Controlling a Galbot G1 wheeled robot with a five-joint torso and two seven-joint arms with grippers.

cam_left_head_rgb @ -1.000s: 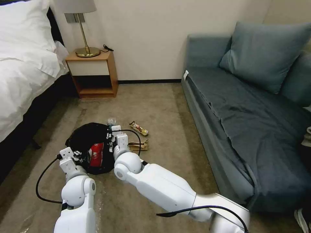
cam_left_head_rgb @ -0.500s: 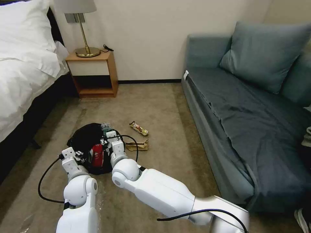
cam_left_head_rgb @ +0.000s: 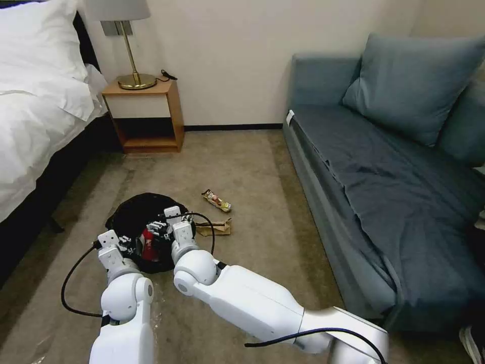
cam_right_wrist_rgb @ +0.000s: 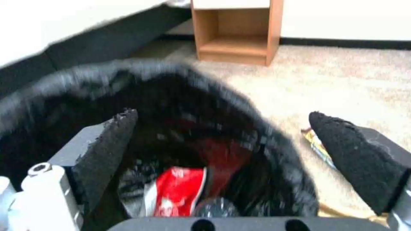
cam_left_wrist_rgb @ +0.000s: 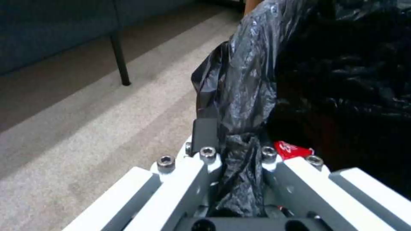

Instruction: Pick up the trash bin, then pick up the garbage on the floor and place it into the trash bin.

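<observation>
While the robot bends over a beige carpet, each view reads as follows.

Head view, room: carpet [cam_left_head_rgb: 242,162] runs between a white-sheeted bed [cam_left_head_rgb: 35,101], a wooden nightstand [cam_left_head_rgb: 146,114] carrying one brass lamp [cam_left_head_rgb: 129,50], and a blue-grey sofa [cam_left_head_rgb: 384,192] with its cushion [cam_left_head_rgb: 414,86].
Head view, trash bin: one trash bin [cam_left_head_rgb: 129,215], its black bag draped over the rim, sits just ahead of both arms.
Head view, garbage count: one red-and-white snack bag [cam_left_head_rgb: 147,245] lies inside the bin; one gold-brown wrapper [cam_left_head_rgb: 216,200] and one crumpled brown paper bag [cam_left_head_rgb: 214,228] lie on the carpet beside the bin, apart from each other.
Head view, left gripper [cam_left_head_rgb: 121,241]: at the bin's near rim.
Head view, right gripper [cam_left_head_rgb: 160,230]: over the bin's opening.

Left wrist view, claw: the left gripper [cam_left_wrist_rgb: 235,160] is clamped on a bunched fold of the bin's black bag [cam_left_wrist_rgb: 248,96], at the rim.
Left wrist view, contents: a corner of the red bag [cam_left_wrist_rgb: 291,149] shows just past the pinched plastic.
Left wrist view, floor: carpet [cam_left_wrist_rgb: 85,128] and one dark furniture leg [cam_left_wrist_rgb: 120,61].

Right wrist view, claw: the right gripper [cam_right_wrist_rgb: 231,144] hangs above the bin with its pads [cam_right_wrist_rgb: 107,144] spread wide, holding nothing.
Right wrist view, contents: the red bag [cam_right_wrist_rgb: 179,192] and one bottle [cam_right_wrist_rgb: 216,207], seen end-on, rest side by side in the bin [cam_right_wrist_rgb: 64,89].
Right wrist view, room: the nightstand [cam_right_wrist_rgb: 237,32] stands beyond.
</observation>
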